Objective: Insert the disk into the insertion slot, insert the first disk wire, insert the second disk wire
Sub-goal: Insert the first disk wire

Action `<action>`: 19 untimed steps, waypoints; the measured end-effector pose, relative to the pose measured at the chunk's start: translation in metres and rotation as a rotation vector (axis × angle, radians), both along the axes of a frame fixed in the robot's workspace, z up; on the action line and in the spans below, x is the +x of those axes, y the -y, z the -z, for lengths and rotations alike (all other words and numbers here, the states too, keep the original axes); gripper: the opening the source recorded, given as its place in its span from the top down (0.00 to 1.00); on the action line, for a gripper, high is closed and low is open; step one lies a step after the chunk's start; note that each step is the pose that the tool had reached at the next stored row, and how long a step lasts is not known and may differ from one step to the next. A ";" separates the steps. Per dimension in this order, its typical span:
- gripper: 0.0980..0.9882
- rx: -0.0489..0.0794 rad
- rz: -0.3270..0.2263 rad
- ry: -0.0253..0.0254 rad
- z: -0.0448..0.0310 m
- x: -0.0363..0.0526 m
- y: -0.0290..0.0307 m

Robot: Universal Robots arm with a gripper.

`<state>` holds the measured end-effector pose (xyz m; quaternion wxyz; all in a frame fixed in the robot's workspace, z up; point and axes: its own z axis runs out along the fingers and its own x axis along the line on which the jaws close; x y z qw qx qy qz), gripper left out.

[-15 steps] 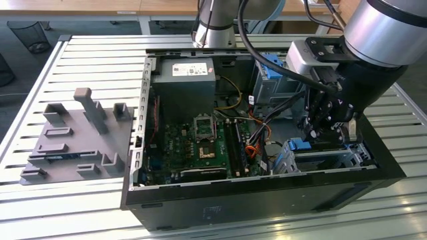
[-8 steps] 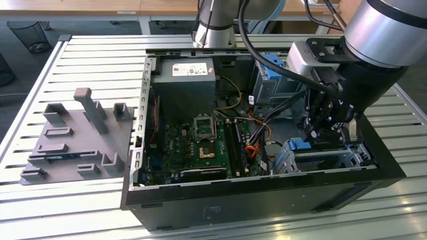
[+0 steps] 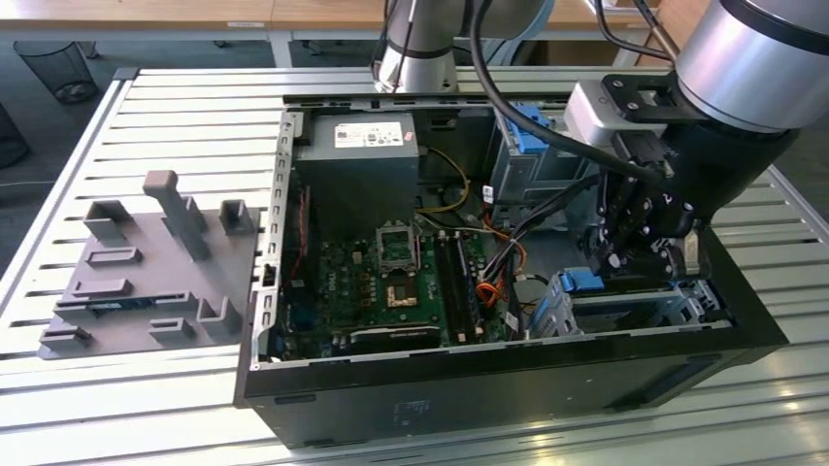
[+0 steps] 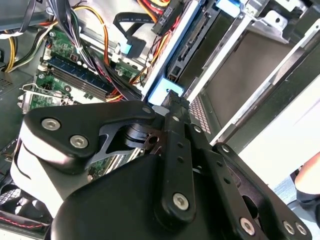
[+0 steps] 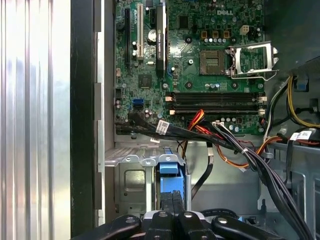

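Blue plastic frames the disk [image 5: 169, 177], which lies inside the slot [image 5: 127, 182] with its blue end at the slot's mouth. The gripper [image 5: 172, 199] stands at that same mouth, drawn nearly closed. Its tips rest against the frame's blue end; I cannot tell whether they pinch a thin lip of it or only press on it.

The disk is likely stiff and dense, heavy for its bulk. Its bare metal faces would be slick, and it should be sensitive to knocks. The plastic frame probably gives the better hold, at its end or along its side rails. The label face and the connector edge are best left alone.

The open case [image 3: 518, 379] holds the slot in one corner. The board [image 5: 200, 60] lies just beside the slot, and the power supply [image 3: 356, 146] sits well apart from it at the far wall. A taller bay [image 3: 518, 160] stands near the slot. A bundle of wires [image 5: 215, 135] runs between the slot and the board, passing to the side of the slot's mouth. Whether any wire is plugged into the disk is hidden. Outside the case, well apart from the slot, a grey fixture [image 3: 143, 272] sits on the slatted surface [image 3: 182, 107].
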<state>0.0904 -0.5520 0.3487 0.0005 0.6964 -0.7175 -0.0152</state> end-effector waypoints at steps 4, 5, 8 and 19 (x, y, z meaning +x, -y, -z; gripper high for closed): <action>0.99 0.000 0.000 -0.0009 0.0009 0.0028 0.0001; 0.99 0.000 0.000 -0.0014 0.0012 0.0039 0.0001; 0.99 0.000 0.000 -0.0021 0.0024 0.0073 0.0002; 0.99 0.000 0.000 0.0004 -0.0031 0.0151 -0.0021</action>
